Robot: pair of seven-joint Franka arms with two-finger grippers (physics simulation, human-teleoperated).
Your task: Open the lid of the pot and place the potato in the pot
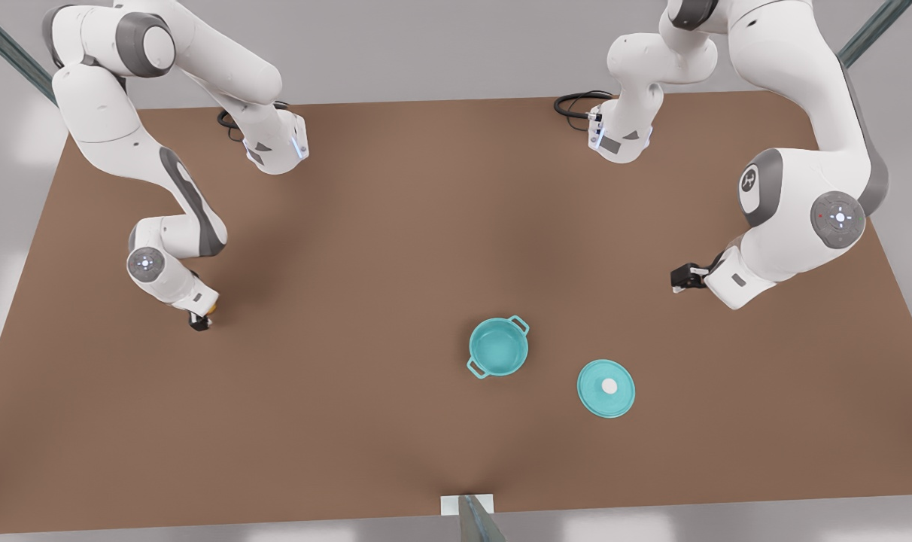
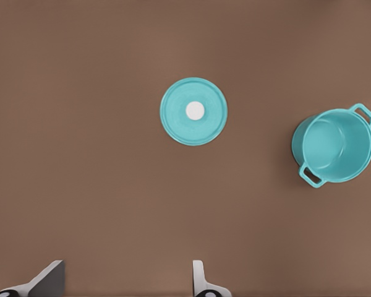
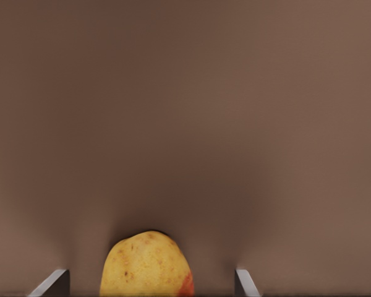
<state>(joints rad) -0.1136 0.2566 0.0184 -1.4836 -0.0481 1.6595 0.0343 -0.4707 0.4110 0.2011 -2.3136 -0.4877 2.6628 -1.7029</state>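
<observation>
Potato on tabletop between spread fingers of right pincer, ungripped. Pot uncovered, well apart; lid flat beside it. Left pincer waits above, fingers apart. Risk – round potato squirts out if squeezed off-centre.

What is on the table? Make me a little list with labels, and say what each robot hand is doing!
pot: open, upright, nothing inside
pot lid: off, flat on the table beside the pot, white knob up, not touching it
potato: on the table, between the right gripper's open fingers, far from the pot
right gripper: low at the front view's left, open around the potato
left gripper: raised at the front view's right, open, holding nothing
done so far: lid off; potato not yet in pot
</observation>
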